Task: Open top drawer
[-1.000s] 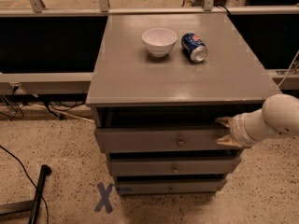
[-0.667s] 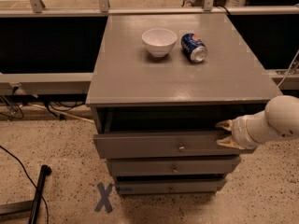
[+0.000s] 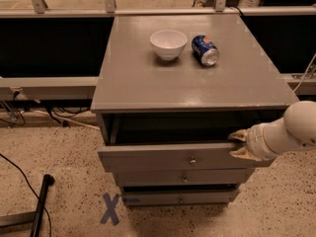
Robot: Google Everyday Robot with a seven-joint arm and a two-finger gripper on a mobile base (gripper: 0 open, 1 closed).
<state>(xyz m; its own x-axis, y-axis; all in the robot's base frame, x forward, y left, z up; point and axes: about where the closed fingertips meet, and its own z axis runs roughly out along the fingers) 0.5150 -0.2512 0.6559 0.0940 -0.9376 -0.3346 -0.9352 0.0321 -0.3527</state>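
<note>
One hand [image 3: 236, 144] at top drawer [image 3: 158, 158], right end; bowl [image 3: 168, 43], can [image 3: 205, 50] above.

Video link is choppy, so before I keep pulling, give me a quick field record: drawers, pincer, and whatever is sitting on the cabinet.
top drawer: partly pulled out, dark gap behind its front
knob: centre of that front, nothing on it
pincer: at the right end of the top drawer's front
lower drawers: two, both set further in than the top one
cabinet top: white bowl upright; blue can on its side to the bowl's right, apart from it
floor: blue tape X by the cabinet's front left corner
</note>
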